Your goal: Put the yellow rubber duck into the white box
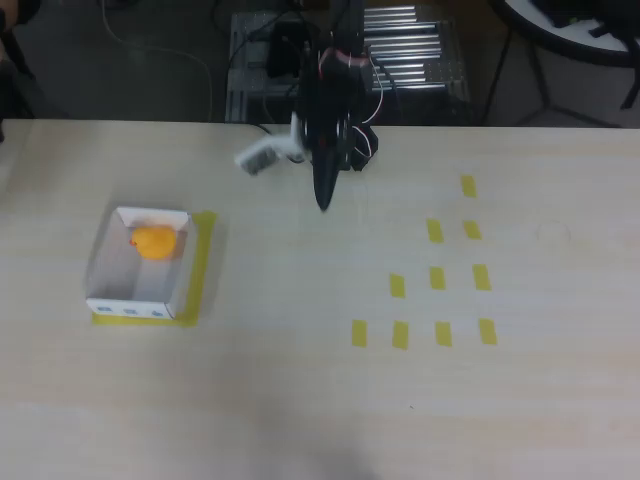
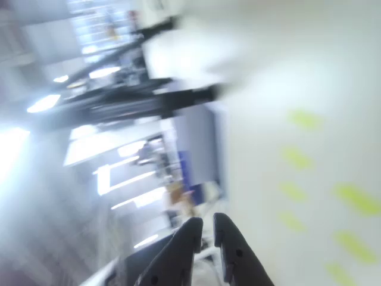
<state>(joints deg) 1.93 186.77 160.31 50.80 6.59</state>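
Observation:
The yellow rubber duck (image 1: 154,242) lies inside the white box (image 1: 104,258), toward its far end, at the left of the table in the overhead view. The box is open-topped with small blue marks on its near outer side and stands on a yellow tape outline. My gripper (image 1: 322,200) hangs over the table's far middle, well right of the box, its dark fingers pointing nearly sideways. In the blurred wrist view the gripper (image 2: 208,225) has its two fingertips nearly together with nothing between them.
Several short yellow tape strips (image 1: 437,278) lie in rows on the right half of the table. The arm's base and cables (image 1: 330,70) stand at the far edge. A metal rack (image 1: 410,55) is behind the table.

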